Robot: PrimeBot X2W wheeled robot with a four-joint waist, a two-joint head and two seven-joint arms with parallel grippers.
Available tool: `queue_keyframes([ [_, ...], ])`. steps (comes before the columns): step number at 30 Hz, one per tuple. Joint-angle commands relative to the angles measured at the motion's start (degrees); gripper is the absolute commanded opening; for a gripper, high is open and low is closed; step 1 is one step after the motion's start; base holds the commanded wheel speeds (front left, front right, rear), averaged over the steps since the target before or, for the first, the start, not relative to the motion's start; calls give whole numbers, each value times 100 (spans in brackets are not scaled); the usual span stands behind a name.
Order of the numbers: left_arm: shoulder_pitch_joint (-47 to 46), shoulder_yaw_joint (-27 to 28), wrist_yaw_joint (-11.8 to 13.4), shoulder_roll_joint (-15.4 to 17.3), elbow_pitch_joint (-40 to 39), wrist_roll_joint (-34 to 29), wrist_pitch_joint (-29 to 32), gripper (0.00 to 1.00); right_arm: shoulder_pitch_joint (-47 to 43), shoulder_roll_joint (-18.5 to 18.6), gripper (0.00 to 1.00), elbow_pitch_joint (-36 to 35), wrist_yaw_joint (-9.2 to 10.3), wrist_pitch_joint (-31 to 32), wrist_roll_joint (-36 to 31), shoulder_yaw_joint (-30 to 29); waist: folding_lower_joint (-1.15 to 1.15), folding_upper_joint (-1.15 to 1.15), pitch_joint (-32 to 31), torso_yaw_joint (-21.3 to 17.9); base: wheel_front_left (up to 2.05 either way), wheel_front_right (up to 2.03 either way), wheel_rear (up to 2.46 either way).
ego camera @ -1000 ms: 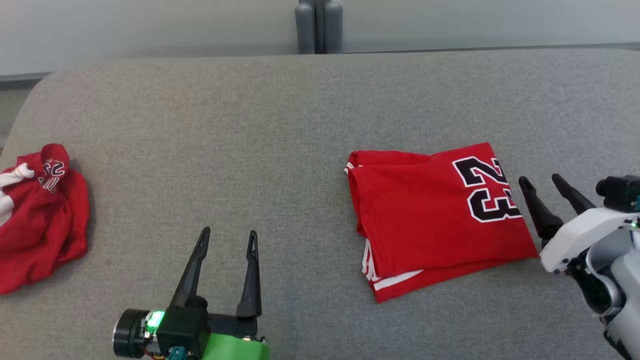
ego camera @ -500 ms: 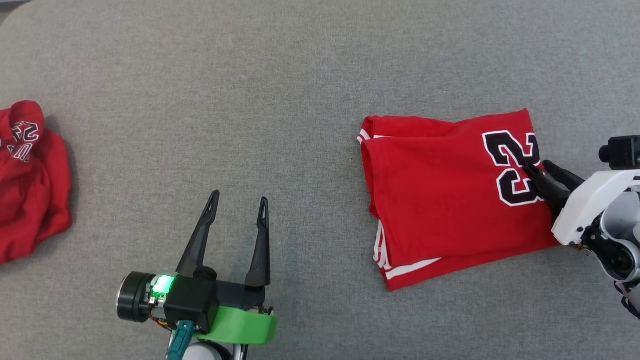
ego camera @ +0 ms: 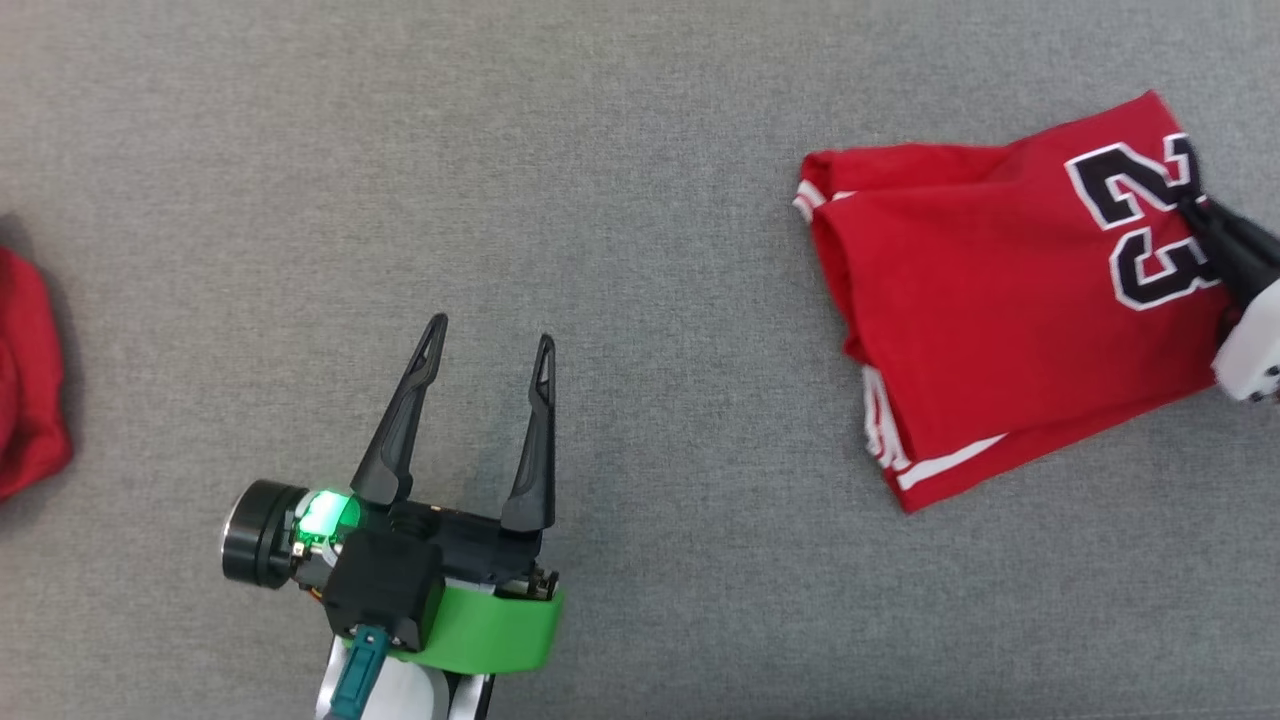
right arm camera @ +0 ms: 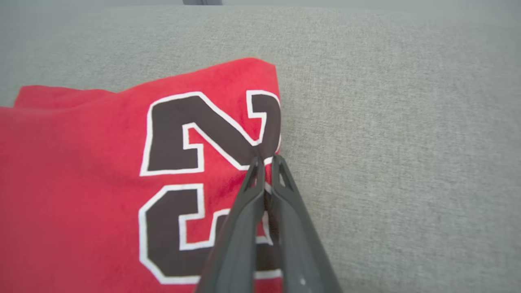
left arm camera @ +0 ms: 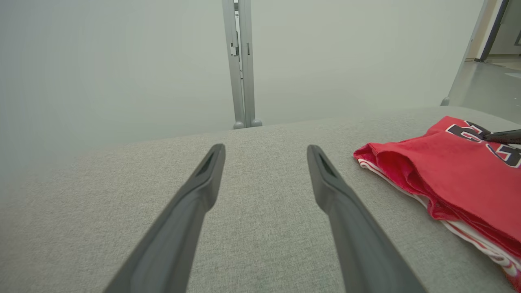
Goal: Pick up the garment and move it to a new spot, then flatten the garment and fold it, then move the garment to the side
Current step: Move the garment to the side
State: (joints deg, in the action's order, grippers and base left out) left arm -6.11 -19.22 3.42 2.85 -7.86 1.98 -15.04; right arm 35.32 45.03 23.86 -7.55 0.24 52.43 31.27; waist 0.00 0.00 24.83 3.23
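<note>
The garment [ego camera: 1000, 300] is a folded red jersey with a black "23", lying on the grey cloth surface at the right of the head view. My right gripper [ego camera: 1190, 205] is shut on its right edge, at the numerals. In the right wrist view the two fingers [right arm camera: 266, 159] press together over the hem of the jersey [right arm camera: 81, 183], beside the "2". My left gripper [ego camera: 490, 330] hovers open over bare grey fabric at the lower left, well apart from the jersey [left arm camera: 460, 179]. Its fingers [left arm camera: 264, 148] hold nothing.
Another crumpled red garment [ego camera: 25, 380] lies at the far left edge of the head view. The grey padded surface [ego camera: 640, 150] spreads wide between the two. In the left wrist view a grey post [left arm camera: 241, 61] stands behind the surface's far edge, against a pale wall.
The head camera has tilted down, so the whole picture has shifted. My right gripper came in from the right and closed on the jersey's right edge. The left gripper stayed open.
</note>
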Motion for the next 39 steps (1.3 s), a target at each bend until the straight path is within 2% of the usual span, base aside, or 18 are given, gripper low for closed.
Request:
queue_keyframes([
  [1,-206,-25,-55,61,-93,-171,-17,100,168,184,0,87,14,-74,-115,-85,0,0,402,-303,0,0,0],
  [9,-811,-191,-108,333,-581,-473,-16,100,1023,670,0,752,12,-488,-245,-850,0,0,1346,-877,0,0,0],
  [12,-1012,-307,-138,443,-737,-555,-16,100,1304,689,0,1014,12,-566,-207,-1038,0,0,1653,-1013,0,0,0],
  [18,-1215,-464,-63,638,-987,-638,-16,100,1655,816,0,1529,12,-679,-206,-1388,0,0,2002,-1127,0,0,0],
  [26,-1301,-592,132,851,-1163,-689,-16,100,1930,1045,0,1943,12,-812,-443,-1667,0,0,2118,-1088,0,0,0],
  [27,-1319,-612,151,858,-1170,-681,-16,100,2004,1044,29,2049,13,-907,-525,-1720,0,0,2113,-1070,0,0,0],
  [28,-1334,-646,173,869,-1150,-665,-16,100,2092,1004,100,2174,13,-1062,-649,-1779,0,0,2095,-1042,0,0,0],
  [34,-1331,-788,378,834,-1031,-521,-16,100,2366,534,100,2572,12,-1501,-1618,-1826,0,0,1746,-838,0,0,0],
  [39,-1097,-746,595,810,-911,-327,-16,100,2067,-144,100,2145,12,-1542,-2372,-1937,0,0,1242,-707,0,0,0],
])
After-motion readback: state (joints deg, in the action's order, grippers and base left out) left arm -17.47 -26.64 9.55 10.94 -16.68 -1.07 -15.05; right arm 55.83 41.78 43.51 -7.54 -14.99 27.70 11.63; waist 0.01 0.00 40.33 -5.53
